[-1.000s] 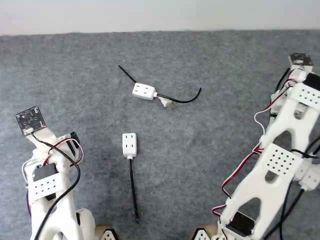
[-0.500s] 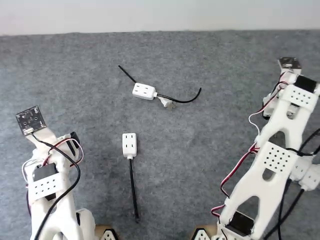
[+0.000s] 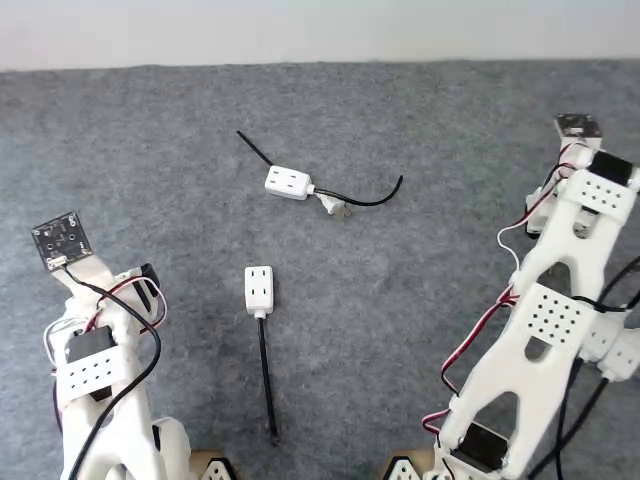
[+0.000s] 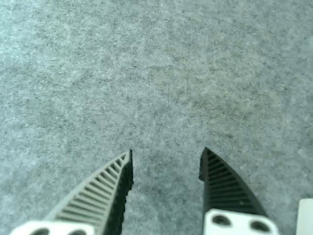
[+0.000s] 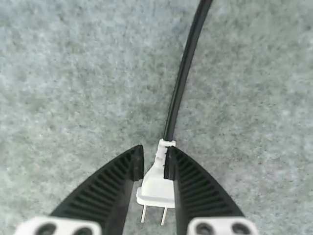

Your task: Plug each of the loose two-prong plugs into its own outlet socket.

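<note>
My right gripper is slightly open over a white two-prong plug. Its prongs point back toward the wrist and its black cord runs away over the carpet. In the high view the right arm stands at the right edge and covers its own gripper. One white outlet socket lies at mid-table, with a second white plug and its curved black cord right beside it. Another socket lies nearer, its cord trailing toward the front. My left gripper hangs open over bare carpet at the left.
Grey carpet covers the whole table, with a pale wall along the far edge. The left arm stands at the front left, its camera board sticking out. A white edge shows beside the left gripper's finger.
The right arm swung a little to the left about a second ago and has kept still since. The left arm, sockets and cords have not moved.
</note>
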Controlling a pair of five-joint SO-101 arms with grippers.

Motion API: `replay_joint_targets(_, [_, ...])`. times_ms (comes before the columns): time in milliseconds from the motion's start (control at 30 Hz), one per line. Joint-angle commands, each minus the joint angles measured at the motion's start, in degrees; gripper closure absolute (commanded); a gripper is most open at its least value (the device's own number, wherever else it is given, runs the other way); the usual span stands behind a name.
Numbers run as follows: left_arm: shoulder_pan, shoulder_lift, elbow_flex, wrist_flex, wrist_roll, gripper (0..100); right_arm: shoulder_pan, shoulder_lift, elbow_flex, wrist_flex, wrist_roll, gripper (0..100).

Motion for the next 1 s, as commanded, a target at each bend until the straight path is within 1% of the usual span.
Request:
replay_joint_targets(0, [0.0, -0.8, -0.3, -1.4, -0.5, 79, 1.0, -1.9, -0.7, -0.3, 0.7, 91.2])
replay_joint_targets(633, [0.0, -0.8, -0.3, -1.4, -0.5, 79, 1.5, -1.4, -0.3, -0.6, 0.7, 91.3])
replay_joint_targets(967, [0.0, -0.8, -0.3, -1.4, -0.5, 79, 1.6, 2.1, -0.7, -2.1, 0.8, 91.3])
